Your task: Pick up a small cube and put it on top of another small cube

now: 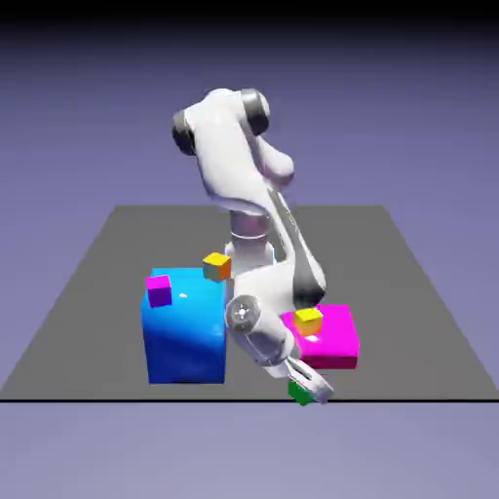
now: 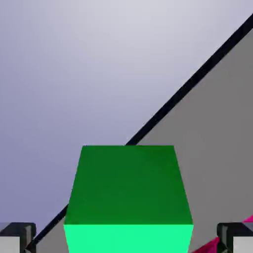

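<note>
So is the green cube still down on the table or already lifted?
Already lifted: the green cube is in the air by the table's near edge, between the claw's fingertips, tilted.

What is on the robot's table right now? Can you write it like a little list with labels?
pincer: low at the table's near edge, around the green cube
green cube: between the fingertips
fingertips: beside the cube, contact not clear
big blue block: carries a small magenta cube and an orange cube
flat magenta block: carries a yellow-orange cube
</note>
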You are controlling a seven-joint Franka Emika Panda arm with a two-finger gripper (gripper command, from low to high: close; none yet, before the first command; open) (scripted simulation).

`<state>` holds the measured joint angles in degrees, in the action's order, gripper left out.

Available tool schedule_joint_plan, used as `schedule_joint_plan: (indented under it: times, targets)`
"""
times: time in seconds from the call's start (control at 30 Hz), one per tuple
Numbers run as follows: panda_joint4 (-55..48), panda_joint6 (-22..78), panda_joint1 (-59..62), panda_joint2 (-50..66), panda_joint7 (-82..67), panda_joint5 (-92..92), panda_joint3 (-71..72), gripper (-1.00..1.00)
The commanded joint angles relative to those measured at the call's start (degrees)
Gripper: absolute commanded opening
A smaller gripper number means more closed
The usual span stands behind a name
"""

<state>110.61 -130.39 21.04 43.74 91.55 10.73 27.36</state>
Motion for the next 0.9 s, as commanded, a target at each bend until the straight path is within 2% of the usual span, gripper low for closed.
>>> schedule_joint_plan:
  times: [0.0, 0.13, 0.53, 0.6, 0.77, 0.8, 0.87]
  targets:
    - [0.0, 0.0, 0.0, 0.0, 0.0, 0.0, 0.0, -1.0]
    - [-1.0, 9.2, 1.9, -7.6, -1.2, 0.7, 0.7, -1.0]
    - [11.5, 27.7, -10.0, -32.5, -23.5, 0.4, -5.5, -1.0]
    - [11.8, 28.3, -10.3, -33.2, -24.1, 0.4, -5.7, -1.0]
    - [18.9, 18.2, -11.4, -30.2, -24.4, 0.6, -5.3, -1.0]
    - [18.9, 18.2, -11.4, -30.2, -24.4, 0.6, -5.3, 1.0]
    - [17.1, 20.7, -11.2, -30.9, -24.3, 0.6, -5.4, 1.0]
